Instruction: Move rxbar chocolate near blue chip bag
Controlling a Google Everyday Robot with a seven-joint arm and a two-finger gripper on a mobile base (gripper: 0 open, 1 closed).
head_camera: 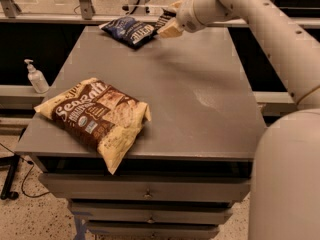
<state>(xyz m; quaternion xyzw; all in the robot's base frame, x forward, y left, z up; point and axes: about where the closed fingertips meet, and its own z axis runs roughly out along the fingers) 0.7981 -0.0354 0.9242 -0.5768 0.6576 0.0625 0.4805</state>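
Note:
The blue chip bag [129, 30] lies at the far left of the grey table [200, 84]. It is dark navy with white lettering. My gripper [167, 20] is at the table's far edge, just right of the bag, a little above the surface. It is shut on the rxbar chocolate [162, 20], a small dark bar with faint light lettering that shows between the cream fingers [171, 30]. The bar's left end is close to the bag's right edge; I cannot tell if they touch.
A large yellow-and-brown "Sea Salt" bag [97, 116] lies at the table's front left, overhanging the front edge. A white pump bottle [36, 77] stands on a ledge left of the table. My arm reaches in from the right. Drawers sit below the tabletop.

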